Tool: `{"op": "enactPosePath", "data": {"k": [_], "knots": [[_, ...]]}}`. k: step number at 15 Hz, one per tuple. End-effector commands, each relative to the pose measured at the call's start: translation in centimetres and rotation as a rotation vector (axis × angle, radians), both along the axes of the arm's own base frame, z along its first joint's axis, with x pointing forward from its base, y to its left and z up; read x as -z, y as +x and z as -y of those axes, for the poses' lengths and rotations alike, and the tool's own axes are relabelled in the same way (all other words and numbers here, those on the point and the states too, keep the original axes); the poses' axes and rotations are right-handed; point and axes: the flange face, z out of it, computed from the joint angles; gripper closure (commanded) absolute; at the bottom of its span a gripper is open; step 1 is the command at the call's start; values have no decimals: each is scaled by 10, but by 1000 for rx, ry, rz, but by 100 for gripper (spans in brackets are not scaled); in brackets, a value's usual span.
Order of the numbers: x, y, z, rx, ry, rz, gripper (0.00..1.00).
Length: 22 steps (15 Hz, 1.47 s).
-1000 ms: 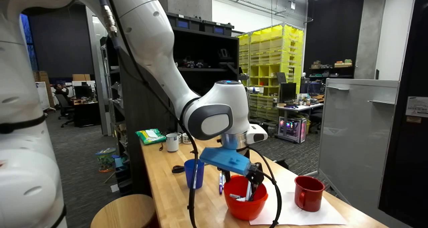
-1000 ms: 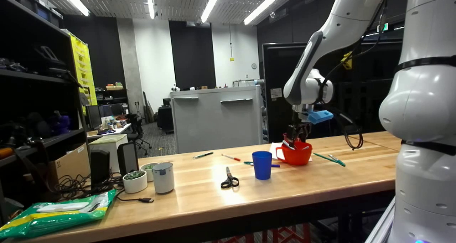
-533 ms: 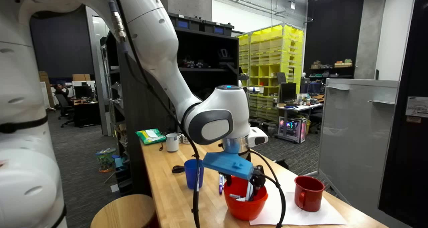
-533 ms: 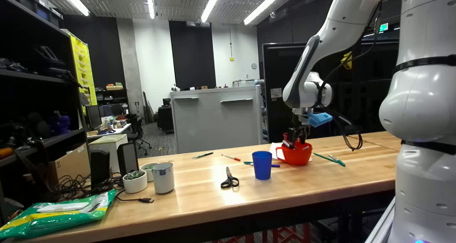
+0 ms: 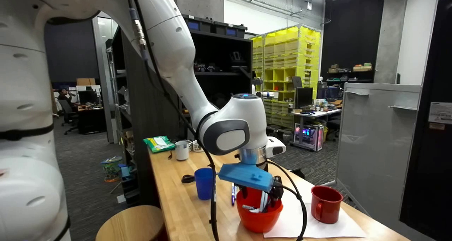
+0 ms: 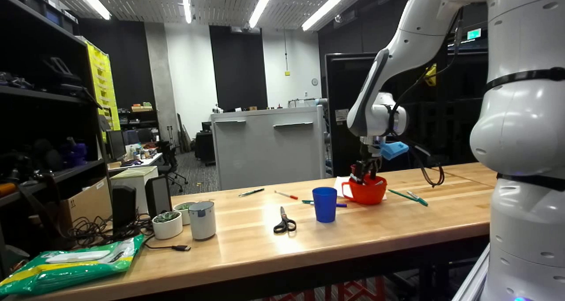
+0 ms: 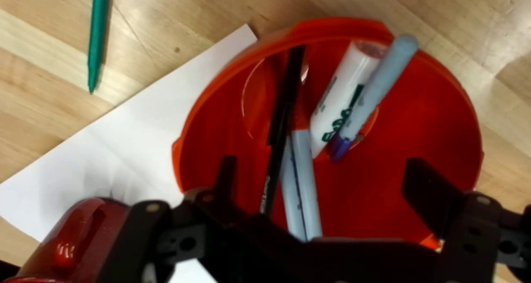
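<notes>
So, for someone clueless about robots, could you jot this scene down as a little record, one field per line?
Robot: gripper open at the mouth of a red bowl, gripping nothing
In the bowl: black pen, white marker, gray marker with a purple end, among others
Next to the bowl: sheet of paper, with a red mug standing on it
Elsewhere on the table: upright blue cup, scissors, red pen, green pen

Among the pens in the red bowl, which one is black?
The black pen, leftmost of them in the wrist view; the white marker and the grey markers have pale barrels.
</notes>
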Motion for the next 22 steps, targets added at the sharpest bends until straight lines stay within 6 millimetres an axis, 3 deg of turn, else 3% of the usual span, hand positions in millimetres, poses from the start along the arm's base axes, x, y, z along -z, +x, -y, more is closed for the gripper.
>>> {"op": "enactPosePath", "data": {"k": [1, 5, 9, 12, 13, 17, 22], "knots": [[2, 12, 3, -25, -9, 10, 0], [2, 22, 4, -45, -16, 8, 0], [4, 30, 3, -64, -17, 9, 7], [8, 34, 3, -69, -10, 11, 4], [8, 35, 2, -71, -8, 11, 23], [12, 38, 2, -83, -9, 6, 44], [15, 41, 0, -94, -11, 1, 84]]}}
